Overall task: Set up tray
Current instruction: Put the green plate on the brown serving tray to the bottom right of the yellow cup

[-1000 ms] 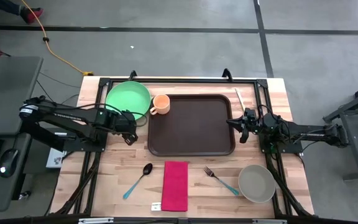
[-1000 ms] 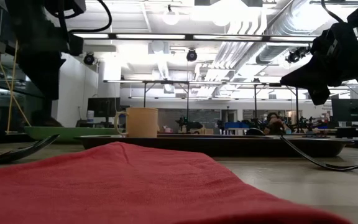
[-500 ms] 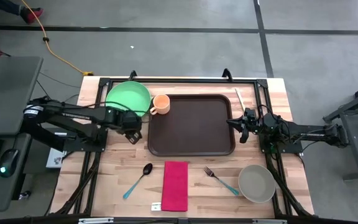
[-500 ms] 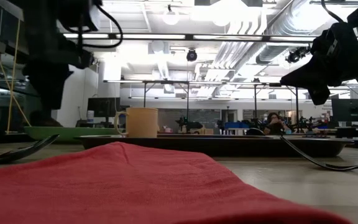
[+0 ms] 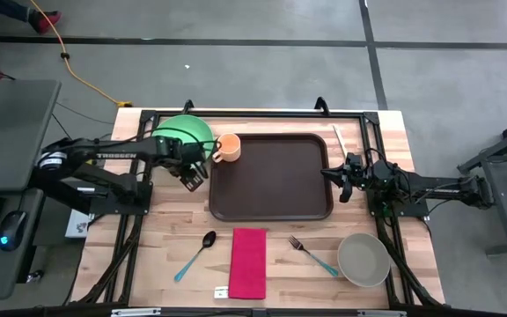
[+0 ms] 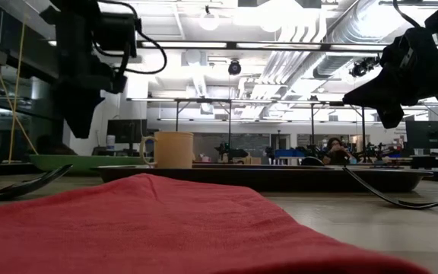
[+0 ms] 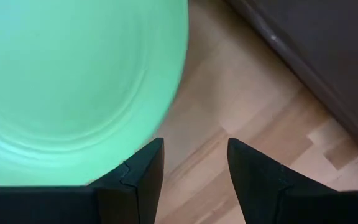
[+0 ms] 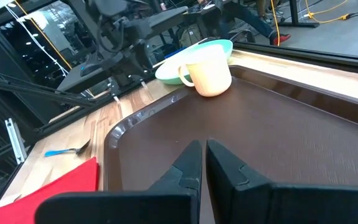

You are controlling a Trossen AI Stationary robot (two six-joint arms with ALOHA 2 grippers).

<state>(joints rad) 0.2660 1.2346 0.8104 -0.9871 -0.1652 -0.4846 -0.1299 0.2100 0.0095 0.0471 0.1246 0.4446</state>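
Note:
The dark brown tray lies mid-table with an orange cup in its far left corner. A green plate stands on the wood by its far left corner. My left gripper hangs open, pointing down over bare wood between the plate and the tray's corner. It touches nothing. My right gripper is shut and empty, held level over the tray's right rim.
Along the near side lie a spoon, a red napkin, a blue-handled fork and a grey bowl. A black frame borders the table. Bare wood lies between the tray and the near items.
My left gripper has swung toward the table's far edge and a little toward the tray, staying open. It has come closer to the green plate's near edge, and its arm now covers part of the plate. My right arm has kept still.

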